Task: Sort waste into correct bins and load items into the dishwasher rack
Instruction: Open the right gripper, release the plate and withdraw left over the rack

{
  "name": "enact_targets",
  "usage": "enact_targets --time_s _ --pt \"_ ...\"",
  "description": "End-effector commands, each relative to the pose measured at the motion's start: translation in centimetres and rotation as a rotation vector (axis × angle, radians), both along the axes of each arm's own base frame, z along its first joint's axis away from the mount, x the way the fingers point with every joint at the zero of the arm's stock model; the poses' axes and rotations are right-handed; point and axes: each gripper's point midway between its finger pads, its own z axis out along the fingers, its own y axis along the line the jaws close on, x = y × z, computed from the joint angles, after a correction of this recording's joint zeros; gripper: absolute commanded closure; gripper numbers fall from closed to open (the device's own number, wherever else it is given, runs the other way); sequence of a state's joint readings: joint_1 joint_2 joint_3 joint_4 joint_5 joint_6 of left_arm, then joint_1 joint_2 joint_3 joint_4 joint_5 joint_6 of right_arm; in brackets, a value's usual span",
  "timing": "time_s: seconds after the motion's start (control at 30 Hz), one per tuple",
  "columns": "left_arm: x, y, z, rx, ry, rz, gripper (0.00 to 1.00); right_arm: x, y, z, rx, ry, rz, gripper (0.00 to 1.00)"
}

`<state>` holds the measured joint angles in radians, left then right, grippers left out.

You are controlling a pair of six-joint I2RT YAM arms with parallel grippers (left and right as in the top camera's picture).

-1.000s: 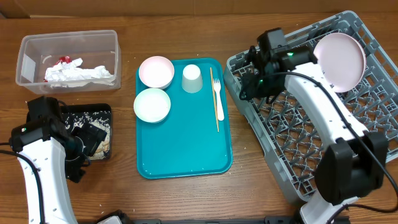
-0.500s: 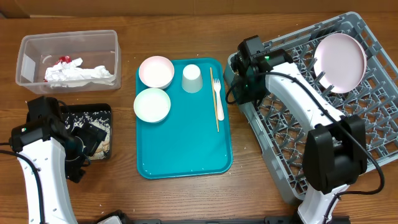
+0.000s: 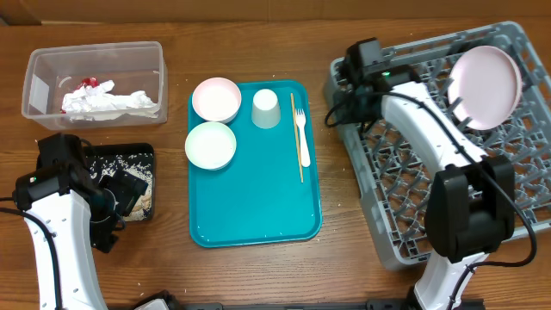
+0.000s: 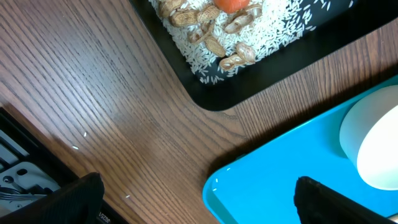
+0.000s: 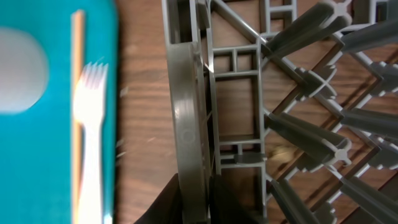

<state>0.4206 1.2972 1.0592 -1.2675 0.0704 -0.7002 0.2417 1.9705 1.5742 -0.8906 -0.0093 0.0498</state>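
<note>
The grey dishwasher rack (image 3: 430, 215) lies at the right with a pink plate (image 3: 487, 76) standing in its far corner. My right gripper (image 3: 340, 108) is shut on the rack's left rim (image 5: 186, 112). The teal tray (image 3: 258, 215) holds a pink bowl (image 3: 216, 99), a white bowl (image 3: 210, 145), an upturned cup (image 3: 265, 108), a white fork (image 3: 302, 138) and a wooden stick (image 3: 296, 142). My left gripper (image 3: 116, 196) is open and empty, well above the table by the black food-waste tray (image 3: 129, 159); the wrist view shows its spread fingers (image 4: 199, 202).
A clear plastic bin (image 3: 95, 82) with crumpled paper and a red scrap stands at the back left. The black tray (image 4: 205, 93) holds rice, peanuts and an orange piece. The teal tray's corner (image 4: 280, 186) and white bowl (image 4: 376, 146) lie by my left gripper.
My right gripper, shut on the rim, has pulled the rack to the right and away, turning it a little. The plate moved with it. The left arm has not moved.
</note>
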Motion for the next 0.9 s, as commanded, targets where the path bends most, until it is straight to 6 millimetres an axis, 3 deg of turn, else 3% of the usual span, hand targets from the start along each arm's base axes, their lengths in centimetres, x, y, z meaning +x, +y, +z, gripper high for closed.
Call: enact_targets --time_s 0.0,0.17,0.5,0.8,0.87 --pt "0.0 0.0 -0.1 0.0 0.001 -0.012 0.0 1.7 -5.8 -0.1 -0.064 -0.033 -0.144 0.85" --pt "0.0 0.0 -0.1 0.0 0.001 -0.012 0.0 3.4 -7.9 0.6 -0.037 -0.098 -0.231 0.85" --pt "0.0 0.0 -0.1 0.0 0.001 -0.012 0.0 6.6 -7.6 2.2 0.063 -0.228 -0.371 0.85" --pt "0.0 0.0 -0.1 0.0 0.001 -0.012 0.0 6.5 -5.0 2.3 0.115 -0.219 -0.317 0.85" --pt "0.0 0.0 -0.1 0.0 0.001 -0.012 0.0 6.4 -4.4 2.3 0.117 -0.221 -0.306 0.78"
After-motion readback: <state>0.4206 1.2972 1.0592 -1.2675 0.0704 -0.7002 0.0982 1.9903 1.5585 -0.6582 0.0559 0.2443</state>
